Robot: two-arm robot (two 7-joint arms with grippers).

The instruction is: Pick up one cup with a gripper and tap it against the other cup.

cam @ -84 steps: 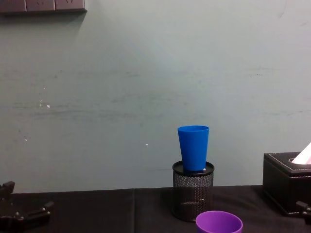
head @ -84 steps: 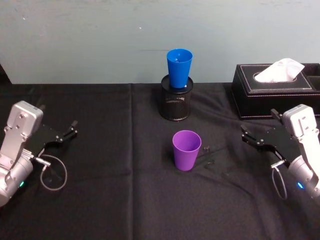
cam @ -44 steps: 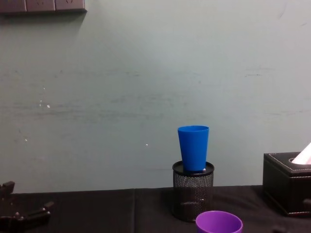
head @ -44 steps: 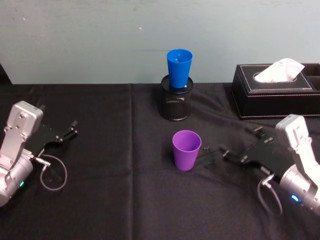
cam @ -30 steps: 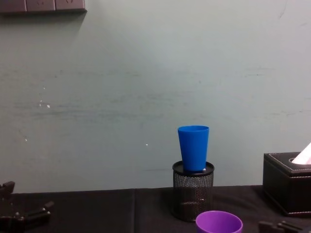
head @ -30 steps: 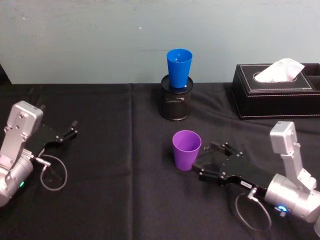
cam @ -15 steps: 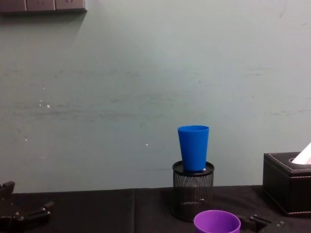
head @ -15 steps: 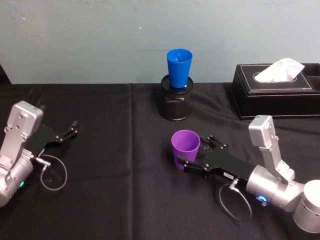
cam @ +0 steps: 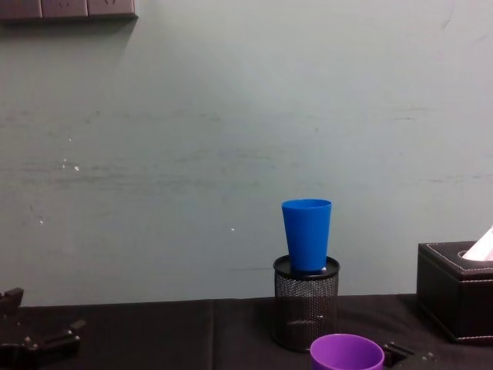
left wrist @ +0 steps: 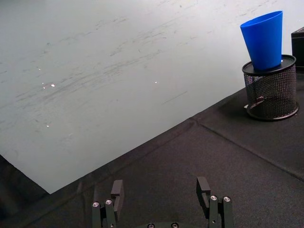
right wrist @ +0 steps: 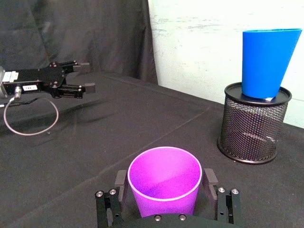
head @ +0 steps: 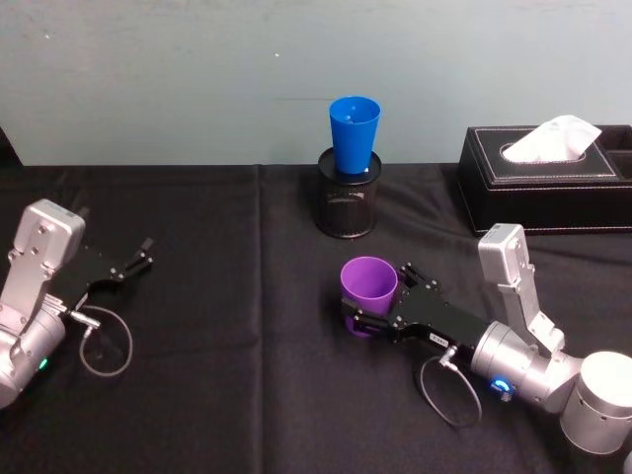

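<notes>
Purple cup (head: pixel 369 281): smooth plastic, tapered, upright with mouth up and long axis vertical, sitting directly between the jaws of the right gripper (head: pixel 382 293). Right gripper: black, flat-fingered, on a silver-grey arm with a blue ring light, lying low and level over the black cloth (head: pixel 227 375). Its fingers (right wrist: pixel 119 184) stand spread on either side of the cup wall well below the rim, close beside it but, by the right wrist view, not pressed in, so the judgement is that the grasp is not yet made. Blue cup (head: pixel 355 133): glossy plastic, about the same size and shape as the purple one, tapered, upright, mouth up. It lies ahead of the right gripper, past the purple cup, higher than the fingers and a little to the robot's left of them, well apart. Its base is seated on the flat closed top of an upturned round black mesh pen holder (head: pixel 347 205), so the tap calls for a lift as well as a reach forward. A light perch, judged easy to topple. Left gripper (head: pixel 143 255): parked far on the robot's left, jaws apart, holding nothing, much farther from both cups. Tissue box (head: pixel 543 180): black, stitched, rectangular, white tissue showing, behind the right arm on its outer side.
</notes>
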